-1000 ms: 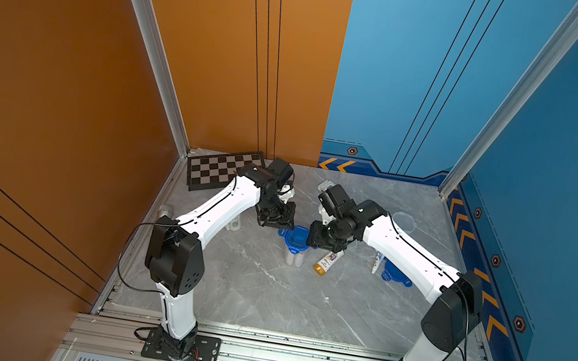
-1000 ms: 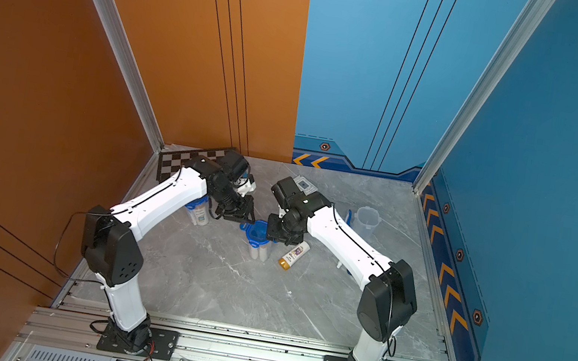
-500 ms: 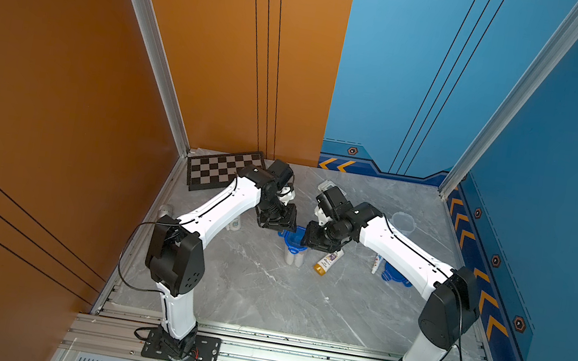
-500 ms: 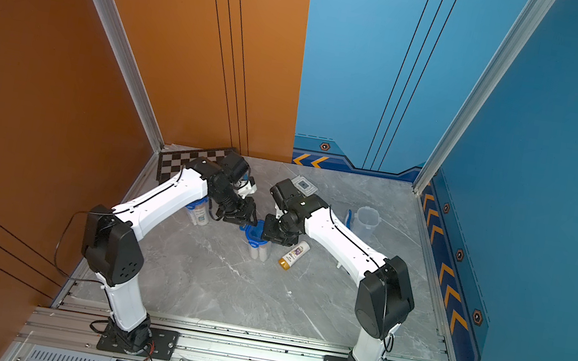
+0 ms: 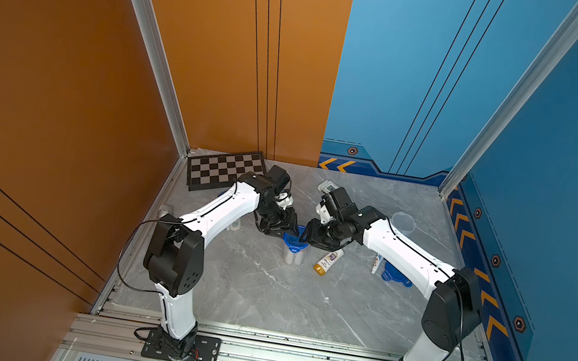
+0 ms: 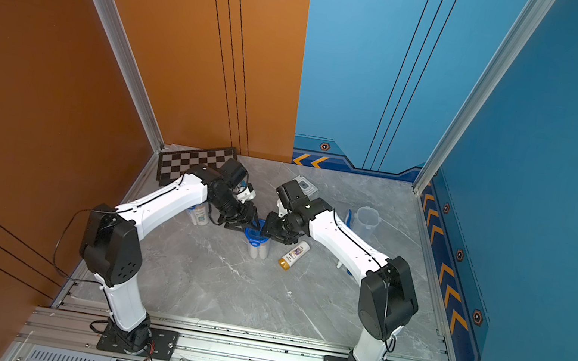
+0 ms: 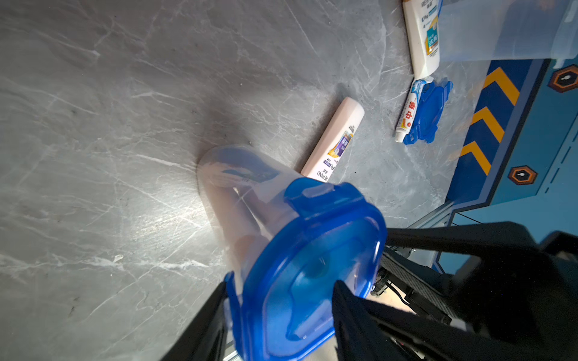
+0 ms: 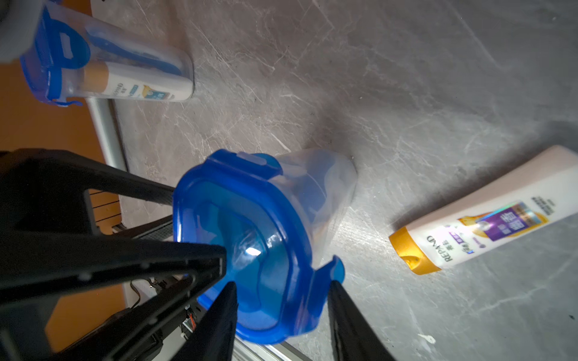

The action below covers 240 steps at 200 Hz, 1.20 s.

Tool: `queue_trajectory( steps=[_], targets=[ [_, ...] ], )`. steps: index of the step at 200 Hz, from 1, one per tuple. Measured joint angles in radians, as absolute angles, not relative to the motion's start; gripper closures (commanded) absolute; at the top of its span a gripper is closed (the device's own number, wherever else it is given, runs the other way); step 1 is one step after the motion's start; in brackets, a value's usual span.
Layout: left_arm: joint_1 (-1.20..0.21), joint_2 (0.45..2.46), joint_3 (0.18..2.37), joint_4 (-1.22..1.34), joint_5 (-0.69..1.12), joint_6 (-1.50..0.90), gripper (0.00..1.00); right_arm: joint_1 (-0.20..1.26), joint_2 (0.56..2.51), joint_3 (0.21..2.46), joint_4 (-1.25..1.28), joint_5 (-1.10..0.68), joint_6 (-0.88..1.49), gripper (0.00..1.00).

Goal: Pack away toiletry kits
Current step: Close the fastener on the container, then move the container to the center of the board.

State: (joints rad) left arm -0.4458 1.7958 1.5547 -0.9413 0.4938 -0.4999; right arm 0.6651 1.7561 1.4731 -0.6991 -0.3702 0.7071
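A: Since a second ago the left end effector (image 7: 281, 283) has been widening; its jaws are standing apart over the blue clip-tab lid (image 7: 312, 250).
B: The right end effector (image 8: 283, 282) is straddling the lid rim; clamping cannot be told.
A: Handling?
B: The tall clear plastic cup (image 5: 294, 256), standing on the grey marble desk (image 5: 261, 295) between them, is probably light, slick and tippy. Take the stiff rim.

- Both top views: evenly bright, sharp throughout; soft shadows on grey table (image 5: 261, 295).
- Wrist views: dimmer, slanting sheen across the table; white glare spot on blue lid (image 8: 253, 251); close foreground blurred.
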Motion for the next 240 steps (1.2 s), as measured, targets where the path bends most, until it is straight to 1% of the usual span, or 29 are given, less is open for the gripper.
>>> queue_trajectory(
  steps=[29, 83, 97, 119, 137, 144, 151, 153, 155, 171, 205, 237, 240],
  targets=[
    [-0.439, 1.786, 1.525, -0.905, 0.525, -0.548, 0.49, 0.656, 1.752, 1.446, -0.642, -0.392, 0.718, 0.51],
    [-0.437, 1.782, 1.517, -0.890, 0.529, -0.582, 0.49, 0.641, 1.750, 1.425, -0.593, -0.415, 0.731, 0.51],
    [-0.437, 1.779, 1.514, -0.886, 0.529, -0.586, 0.46, 0.640, 1.741, 1.411, -0.580, -0.415, 0.733, 0.50],
    [-0.437, 1.777, 1.508, -0.882, 0.524, -0.594, 0.34, 0.633, 1.716, 1.371, -0.549, -0.411, 0.739, 0.48],
    [-0.442, 1.777, 1.505, -0.874, 0.525, -0.596, 0.19, 0.618, 1.694, 1.343, -0.542, -0.403, 0.745, 0.42],
    [-0.446, 1.777, 1.507, -0.874, 0.524, -0.595, 0.15, 0.614, 1.688, 1.337, -0.543, -0.395, 0.746, 0.40],
    [-0.450, 1.777, 1.511, -0.879, 0.519, -0.589, 0.15, 0.609, 1.685, 1.335, -0.548, -0.387, 0.744, 0.38],
    [-0.451, 1.777, 1.513, -0.882, 0.516, -0.585, 0.11, 0.608, 1.684, 1.335, -0.549, -0.387, 0.745, 0.37],
    [-0.453, 1.777, 1.514, -0.884, 0.512, -0.580, 0.09, 0.607, 1.684, 1.335, -0.551, -0.385, 0.744, 0.36],
    [-0.466, 1.777, 1.539, -0.908, 0.480, -0.570, 0.00, 0.601, 1.682, 1.336, -0.567, -0.370, 0.732, 0.30],
    [-0.509, 1.777, 1.646, -0.986, 0.358, -0.538, 0.01, 0.589, 1.658, 1.338, -0.625, -0.340, 0.703, 0.15],
    [-0.607, 1.800, 1.781, -1.077, 0.216, -0.523, 0.01, 0.532, 1.583, 1.332, -0.666, -0.310, 0.685, 0.00],
    [-0.615, 1.803, 1.790, -1.082, 0.205, -0.523, 0.01, 0.524, 1.574, 1.329, -0.669, -0.307, 0.685, 0.00]
  ],
)
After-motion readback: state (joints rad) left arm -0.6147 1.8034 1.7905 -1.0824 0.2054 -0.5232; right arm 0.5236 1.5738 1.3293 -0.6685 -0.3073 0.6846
